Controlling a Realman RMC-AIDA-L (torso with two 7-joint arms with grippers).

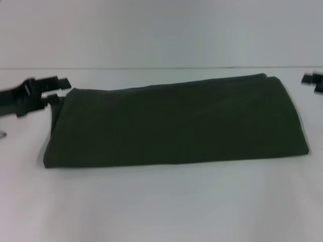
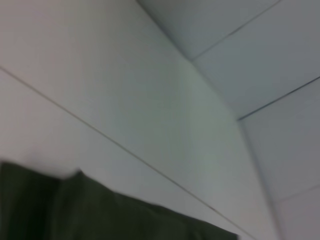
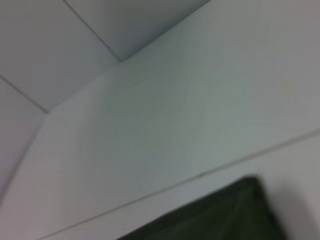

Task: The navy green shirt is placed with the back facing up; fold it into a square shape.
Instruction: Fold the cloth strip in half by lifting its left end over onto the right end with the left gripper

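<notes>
The navy green shirt point(image 1: 176, 123) lies folded into a long, wide band across the white table point(image 1: 161, 201), plain side up, with no lettering showing. My left gripper point(image 1: 58, 89) hovers just off the band's far left corner, its two fingers spread and nothing between them. My right gripper point(image 1: 310, 84) shows only as dark tips at the right edge of the head view, beside the band's far right corner, apart from the cloth and open. The left wrist view catches an edge of the shirt point(image 2: 75, 210), and the right wrist view a corner of the shirt point(image 3: 225, 215).
The table's far edge point(image 1: 161, 67) meets a pale wall behind the shirt. Bare white tabletop stretches in front of the band toward me. Both wrist views mostly show wall and ceiling panels.
</notes>
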